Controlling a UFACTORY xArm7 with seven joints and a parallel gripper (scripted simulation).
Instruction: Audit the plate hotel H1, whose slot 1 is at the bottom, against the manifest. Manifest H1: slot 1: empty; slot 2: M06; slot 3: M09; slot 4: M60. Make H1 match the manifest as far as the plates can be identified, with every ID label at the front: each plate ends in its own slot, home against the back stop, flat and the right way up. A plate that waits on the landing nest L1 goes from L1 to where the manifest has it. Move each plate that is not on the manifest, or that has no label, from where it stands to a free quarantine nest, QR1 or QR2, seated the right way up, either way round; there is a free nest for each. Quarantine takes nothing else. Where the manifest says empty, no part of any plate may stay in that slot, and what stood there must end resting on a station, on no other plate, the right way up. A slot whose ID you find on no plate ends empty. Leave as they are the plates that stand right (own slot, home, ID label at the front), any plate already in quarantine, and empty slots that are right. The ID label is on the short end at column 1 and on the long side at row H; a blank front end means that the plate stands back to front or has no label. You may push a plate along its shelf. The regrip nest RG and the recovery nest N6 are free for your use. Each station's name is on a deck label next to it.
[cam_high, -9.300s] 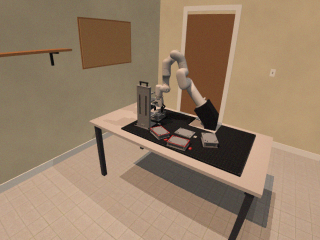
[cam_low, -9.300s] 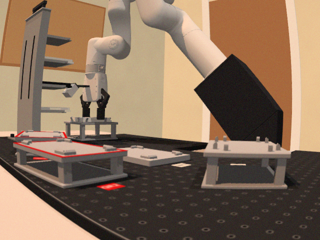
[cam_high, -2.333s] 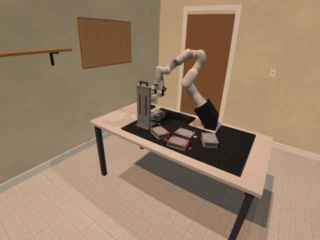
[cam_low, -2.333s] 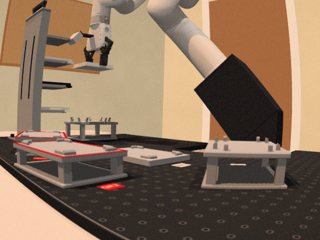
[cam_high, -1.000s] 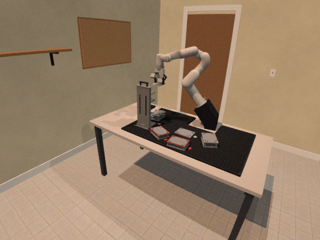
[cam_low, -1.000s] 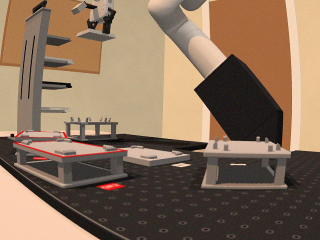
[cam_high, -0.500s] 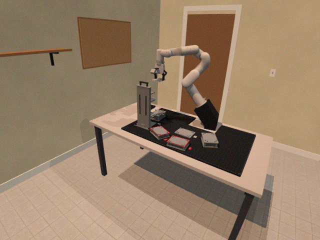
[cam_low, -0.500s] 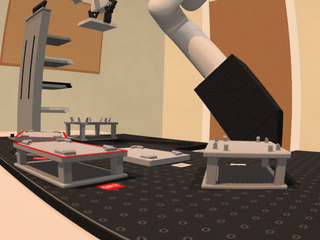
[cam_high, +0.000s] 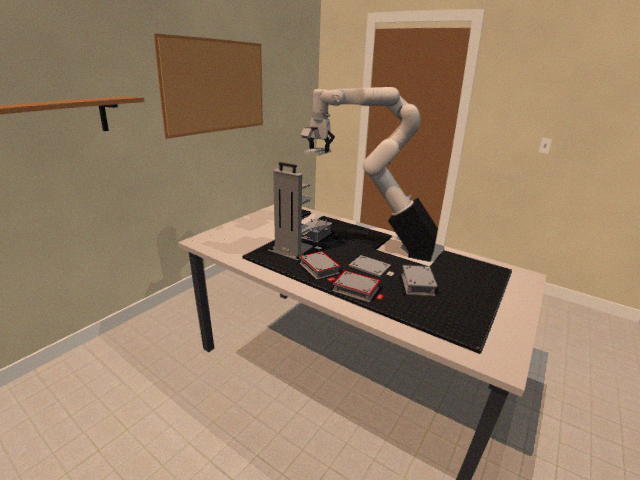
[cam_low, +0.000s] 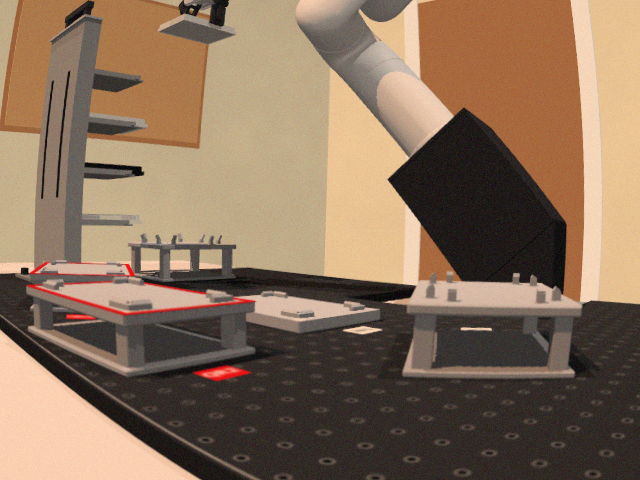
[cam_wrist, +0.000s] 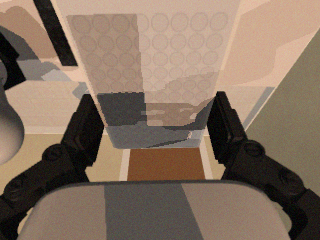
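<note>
My gripper (cam_high: 317, 146) (cam_low: 204, 15) (cam_wrist: 154, 106) is shut on a pale well plate (cam_high: 315, 151) (cam_low: 196, 29) (cam_wrist: 155, 60), gripping it across its width. It holds the plate roughly level, high in the air, above and in front of the top of the plate hotel H1 (cam_high: 287, 211) (cam_low: 56, 144). In the exterior view, a dark plate (cam_low: 114, 167) lies in the hotel's second slot from the bottom and a thin pale plate (cam_low: 110, 219) in the bottom slot. The two upper shelves (cam_low: 116, 79) (cam_low: 116, 122) look grey; I cannot tell what they carry. I can read no labels.
Two red-edged quarantine nests (cam_high: 319, 262) (cam_high: 356, 283) (cam_low: 155, 308) (cam_low: 77, 268) stand empty in front of the hotel. A low flat nest (cam_high: 369, 265) (cam_low: 310, 308), a raised nest (cam_high: 418, 277) (cam_low: 493, 304) and a pegged nest beside the hotel (cam_high: 317, 229) (cam_low: 180, 248) are also empty. The arm's black base (cam_high: 413, 227) stands behind.
</note>
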